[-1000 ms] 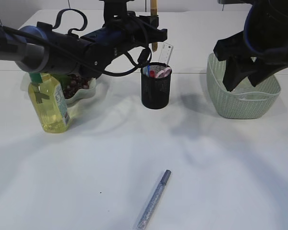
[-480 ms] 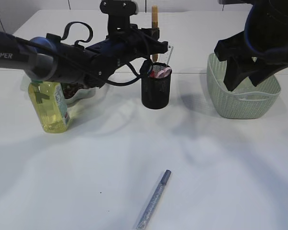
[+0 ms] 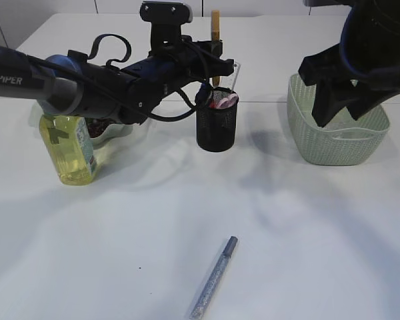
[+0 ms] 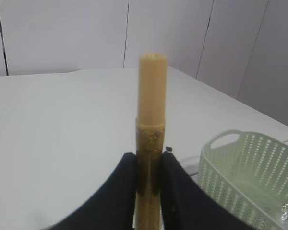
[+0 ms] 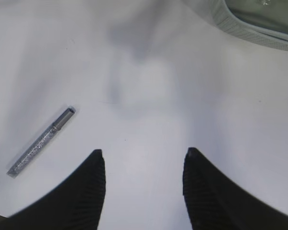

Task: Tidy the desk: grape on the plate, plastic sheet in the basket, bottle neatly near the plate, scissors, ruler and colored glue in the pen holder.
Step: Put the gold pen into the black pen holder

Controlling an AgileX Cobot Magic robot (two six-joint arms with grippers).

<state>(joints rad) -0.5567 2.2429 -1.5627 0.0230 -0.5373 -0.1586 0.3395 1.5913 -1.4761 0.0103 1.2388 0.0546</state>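
Left wrist view, gold glue stick upright, clamped in left hand

Black mesh pen holder sits mid-back, pale woven plastic basket to its right, yellow liquid bottle left, just before the plate. Silver glitter glue pen lies up front.

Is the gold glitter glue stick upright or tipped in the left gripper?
Upright. The gold glue stick stands vertical, cap up, pinched between the left gripper's fingers, above the pen holder in the exterior view.
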